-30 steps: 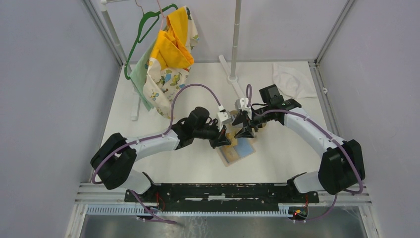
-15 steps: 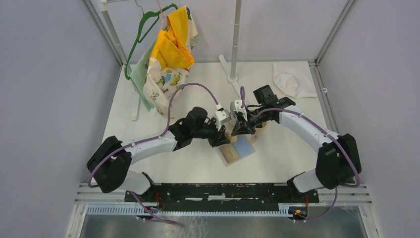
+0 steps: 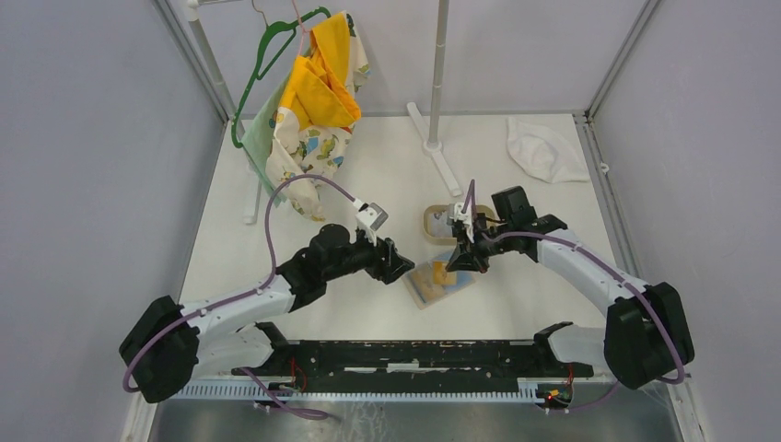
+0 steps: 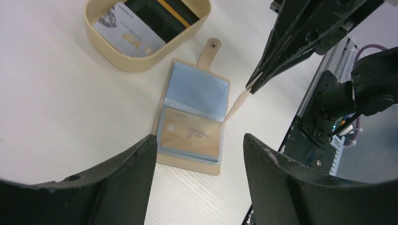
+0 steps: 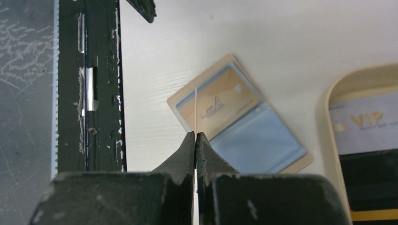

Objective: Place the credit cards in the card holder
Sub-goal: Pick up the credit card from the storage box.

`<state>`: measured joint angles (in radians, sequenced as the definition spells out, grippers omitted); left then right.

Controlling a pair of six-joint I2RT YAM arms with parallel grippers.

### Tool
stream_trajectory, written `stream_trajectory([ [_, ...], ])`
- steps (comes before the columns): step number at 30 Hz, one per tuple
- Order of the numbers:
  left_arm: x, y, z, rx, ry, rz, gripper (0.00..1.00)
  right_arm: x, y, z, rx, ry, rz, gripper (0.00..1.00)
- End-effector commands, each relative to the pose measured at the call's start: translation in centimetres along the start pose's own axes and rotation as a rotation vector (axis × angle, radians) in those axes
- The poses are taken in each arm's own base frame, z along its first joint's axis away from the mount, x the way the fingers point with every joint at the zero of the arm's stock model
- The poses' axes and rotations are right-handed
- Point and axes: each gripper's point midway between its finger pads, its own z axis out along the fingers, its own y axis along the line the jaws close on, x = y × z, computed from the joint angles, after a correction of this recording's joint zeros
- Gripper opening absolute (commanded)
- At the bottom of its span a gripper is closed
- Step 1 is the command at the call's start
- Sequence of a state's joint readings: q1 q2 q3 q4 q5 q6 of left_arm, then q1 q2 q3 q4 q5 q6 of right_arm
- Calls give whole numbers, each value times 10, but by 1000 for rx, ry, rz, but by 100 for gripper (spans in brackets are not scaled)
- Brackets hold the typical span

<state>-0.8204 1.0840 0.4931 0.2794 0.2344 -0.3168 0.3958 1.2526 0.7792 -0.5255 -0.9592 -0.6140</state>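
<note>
From above, the left claw (image 3: 400,267) stands open and empty just left of the unfolded card holder (image 3: 433,289) on the counter (image 3: 368,175). The right claw (image 3: 451,264) hangs over it. In the left wrist view the right claw pinches a thin card (image 4: 233,108) above the holder's lower pocket, where a gold card (image 4: 190,136) sits. A tray (image 4: 136,65) lies upper left. The right wrist view shows jaws clamped on that card, edge-on.
</note>
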Motion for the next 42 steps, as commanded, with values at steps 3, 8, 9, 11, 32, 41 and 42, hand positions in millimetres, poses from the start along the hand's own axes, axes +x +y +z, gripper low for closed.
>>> stream_trajectory([
  [3,16,-16,13,73,4,-285,49,15,-25,-2,61,-2,241,0],
  [8,29,-32,23,55,21,-325,42,25,-38,-10,112,-15,335,0],
  [9,32,-38,26,46,29,-308,42,27,-41,-10,122,-14,351,0],
  [11,38,-41,34,-11,47,-262,41,29,-39,-8,105,-16,372,0],
  [32,82,16,26,-387,127,-195,49,62,-41,9,87,33,545,0],
  [41,98,26,32,-456,183,-215,54,74,-49,12,171,46,640,0],
  [42,99,27,32,-458,185,-217,54,75,-50,12,174,47,655,0],
])
